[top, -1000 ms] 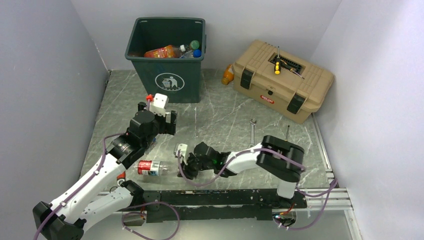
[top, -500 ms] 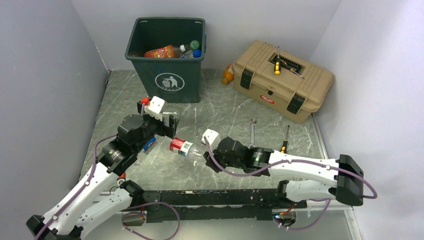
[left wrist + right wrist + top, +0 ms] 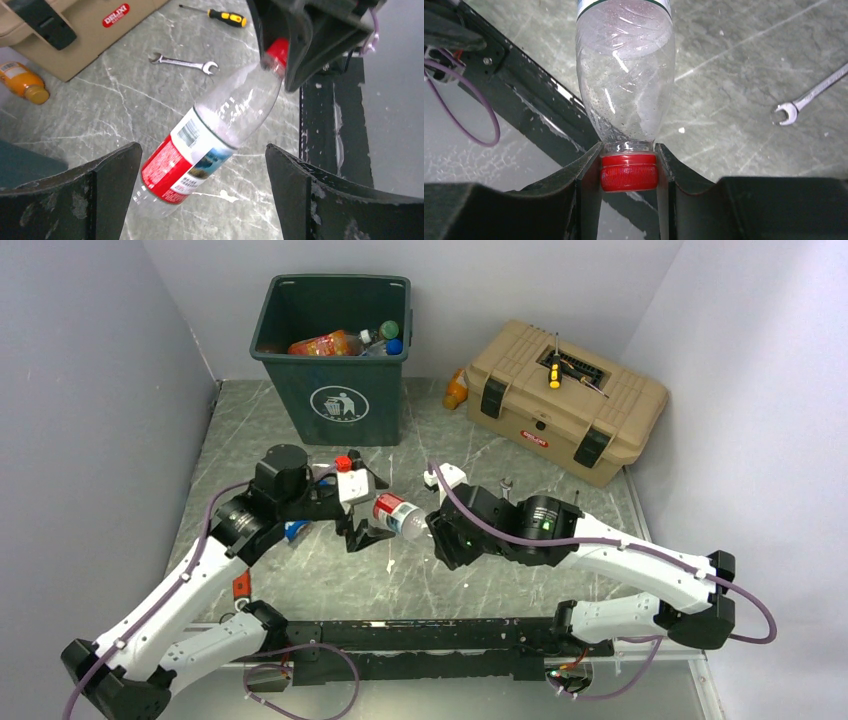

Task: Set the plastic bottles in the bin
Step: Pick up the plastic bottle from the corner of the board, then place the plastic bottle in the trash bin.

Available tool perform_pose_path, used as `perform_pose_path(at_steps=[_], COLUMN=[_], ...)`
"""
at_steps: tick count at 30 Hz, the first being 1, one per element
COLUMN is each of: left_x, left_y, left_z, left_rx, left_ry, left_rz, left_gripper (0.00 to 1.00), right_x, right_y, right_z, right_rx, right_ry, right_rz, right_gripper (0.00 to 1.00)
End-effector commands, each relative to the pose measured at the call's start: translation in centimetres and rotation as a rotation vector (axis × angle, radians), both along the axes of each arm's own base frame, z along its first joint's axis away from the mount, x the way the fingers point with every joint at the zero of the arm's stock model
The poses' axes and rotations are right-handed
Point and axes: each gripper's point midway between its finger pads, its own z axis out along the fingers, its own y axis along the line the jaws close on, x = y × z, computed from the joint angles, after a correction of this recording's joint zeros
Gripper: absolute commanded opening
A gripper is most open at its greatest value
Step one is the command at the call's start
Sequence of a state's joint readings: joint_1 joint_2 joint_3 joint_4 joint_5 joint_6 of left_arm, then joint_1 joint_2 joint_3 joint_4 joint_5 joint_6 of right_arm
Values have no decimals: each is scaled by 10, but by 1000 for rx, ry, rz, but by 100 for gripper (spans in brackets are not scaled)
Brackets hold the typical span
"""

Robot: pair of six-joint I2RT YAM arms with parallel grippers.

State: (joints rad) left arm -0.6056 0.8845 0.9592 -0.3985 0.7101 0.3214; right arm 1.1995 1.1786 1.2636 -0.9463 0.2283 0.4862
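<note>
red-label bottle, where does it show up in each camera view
Top external: red-label bottle is mid-picture, in front of the bin.
Left wrist: bottle crosses the centre diagonally, cap at upper right.
Right wrist: bottle is at top centre, cap downward, pinched in the right claw.
Shared landmark: the wrench, also seen at and.

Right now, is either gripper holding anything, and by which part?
The right gripper holds the clear plastic bottle with the red label by its red cap. The left gripper is open, gripping nothing.
</note>
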Motion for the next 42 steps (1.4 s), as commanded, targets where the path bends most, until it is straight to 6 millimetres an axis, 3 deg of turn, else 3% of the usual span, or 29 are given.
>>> perform_pose_path(at_steps=[1, 5, 11, 20, 26, 28, 30, 32, 34, 38, 40, 42], left_x=[-8, 1, -1, 21, 28, 26, 23, 18, 12, 0, -6, -12], left_y=[-2, -4, -8, -14, -17, -19, -20, -21, -23, -30, -36, -44], left_z=[-14, -21, -57, -68, -57, -48, -40, -35, -28, -6, 16, 47], left_rx=[75, 143, 289, 314, 266, 227, 192, 161, 123, 27, -52, -157], left_ry=[-116, -163, -202, -275, -277, -279, -277, -272, -256, -181, -113, -15], left_rz=[-130, -131, -150, -67, 14, 15, 21, 11, -2, -20, -19, -20], left_gripper=[99, 99, 99, 99, 75, 55, 39, 34, 33, 35, 36, 34], right_x=[-20, -20, -23, -26, -24, -22, -19, -14, -8, 8, 10, 4], right_y=[-25, -24, -10, 13, 18, 19, 19, 16, 8, -9, -11, -10], right_z=[4, 8, 37, 65, 80, 87, 94, 102, 113, 131, 136, 151], right_rx=[-87, -92, -6, 43, 75, 101, 129, 158, 197, 357, 516, 742], right_ry=[63, 50, 31, 30, 4, -14, -39, -77, -132, -289, -374, -471], right_rz=[16, 46, 118, 207, 216, 212, 196, 169, 133, 39, 28, 56], right_gripper=[0, 0, 0, 0, 0, 2, 24, 54, 72, 90, 99, 100])
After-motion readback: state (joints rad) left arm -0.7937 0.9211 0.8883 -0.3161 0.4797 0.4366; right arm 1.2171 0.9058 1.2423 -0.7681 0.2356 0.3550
